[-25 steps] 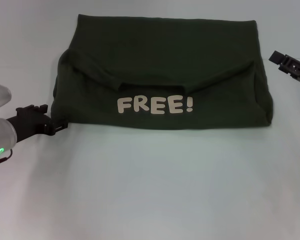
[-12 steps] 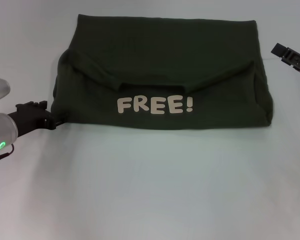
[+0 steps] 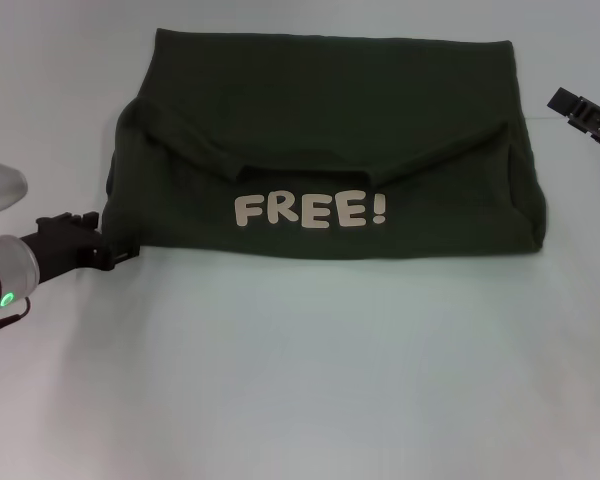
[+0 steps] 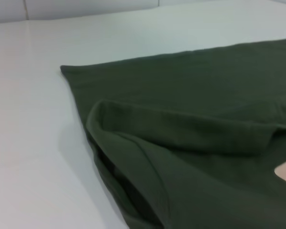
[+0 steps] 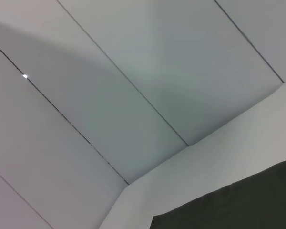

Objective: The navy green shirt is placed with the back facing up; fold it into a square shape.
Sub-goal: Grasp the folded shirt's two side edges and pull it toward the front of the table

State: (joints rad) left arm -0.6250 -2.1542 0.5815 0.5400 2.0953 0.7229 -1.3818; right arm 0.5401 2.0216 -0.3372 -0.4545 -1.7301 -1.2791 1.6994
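Observation:
The navy green shirt [image 3: 330,150] lies on the white table, folded into a wide band. Its sleeves are turned in, and a pale "FREE!" print [image 3: 310,211] faces up near the front edge. My left gripper [image 3: 120,257] is low at the shirt's front left corner, at the fabric's edge. The left wrist view shows that corner's folded layers [image 4: 148,157] close up. My right gripper [image 3: 580,108] is off the shirt's far right corner, partly cut by the picture's edge. The right wrist view shows mostly the wall and a shirt corner [image 5: 243,205].
The white table [image 3: 300,380] stretches bare in front of the shirt and to both sides. A panelled wall [image 5: 133,71] rises behind the table's far edge.
My left gripper is still at the shirt's front left corner. My right gripper has drifted a little to the right. The shirt has not moved.

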